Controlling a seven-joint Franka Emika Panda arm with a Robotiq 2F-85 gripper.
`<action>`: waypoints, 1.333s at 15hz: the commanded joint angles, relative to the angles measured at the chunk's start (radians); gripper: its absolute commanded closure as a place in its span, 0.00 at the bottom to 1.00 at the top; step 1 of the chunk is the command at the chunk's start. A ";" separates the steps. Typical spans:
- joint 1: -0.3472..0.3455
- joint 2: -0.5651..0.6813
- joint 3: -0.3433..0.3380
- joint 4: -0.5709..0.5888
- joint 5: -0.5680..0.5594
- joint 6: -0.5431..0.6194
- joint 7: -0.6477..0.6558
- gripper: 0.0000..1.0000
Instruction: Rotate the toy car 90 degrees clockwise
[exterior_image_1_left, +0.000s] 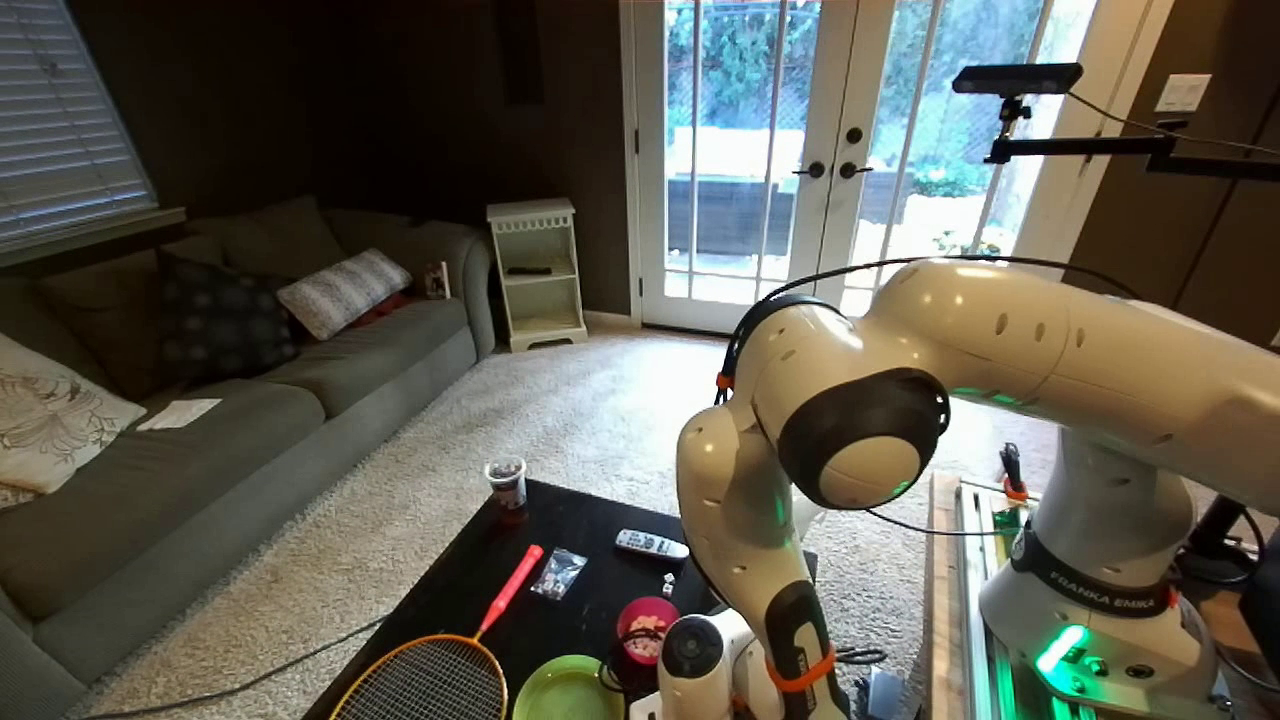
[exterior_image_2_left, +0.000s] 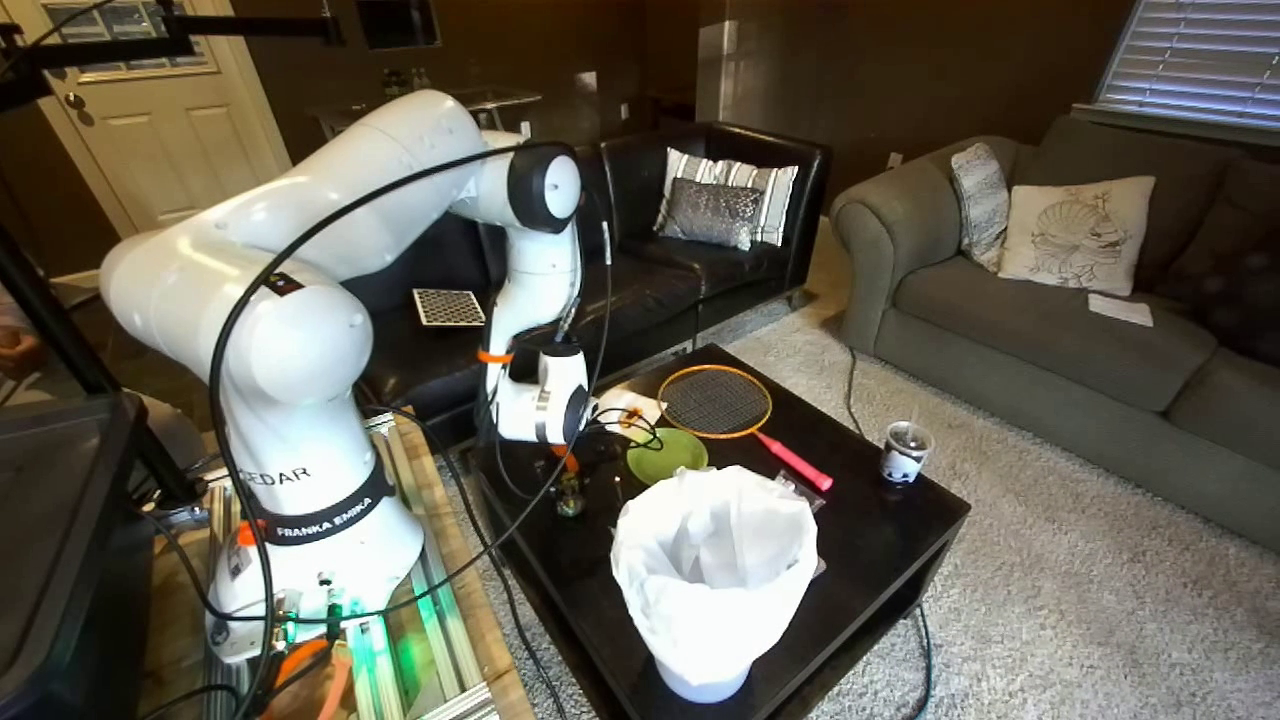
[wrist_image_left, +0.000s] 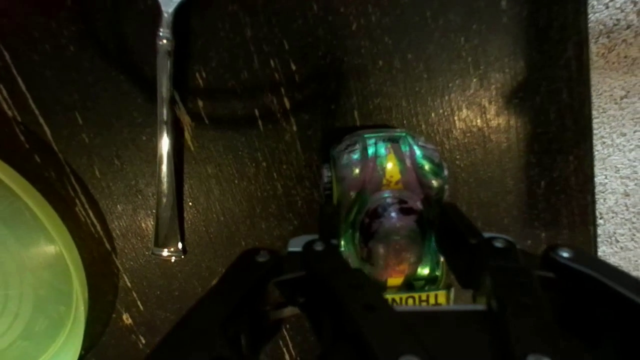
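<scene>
The toy car (wrist_image_left: 390, 210) is right of centre in the wrist view, between the fingers (wrist_image_left: 459, 235), which stand about its width apart; in dim light I cannot tell whether they grip it. Upper left, a silver utensil (wrist_image_left: 165, 145) lies on the tabletop (wrist_image_left: 260, 165).

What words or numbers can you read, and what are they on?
"FRANKA EMIKA": the black band on the robot arm, in both exterior views.
"EDAR": white casing above that band, in an exterior view; the start may be hidden.
"THUN": upside down on the yellow plate of the toy car; the gripper may hide more.
Too small or blurred: any print on the remote or cup.
</scene>
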 joint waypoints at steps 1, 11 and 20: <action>-0.078 -0.065 0.049 -0.066 -0.001 -0.028 0.039 0.70; -0.165 -0.097 0.108 -0.096 -0.002 -0.015 0.073 0.01; -0.102 0.030 0.076 0.011 0.016 -0.001 0.085 0.00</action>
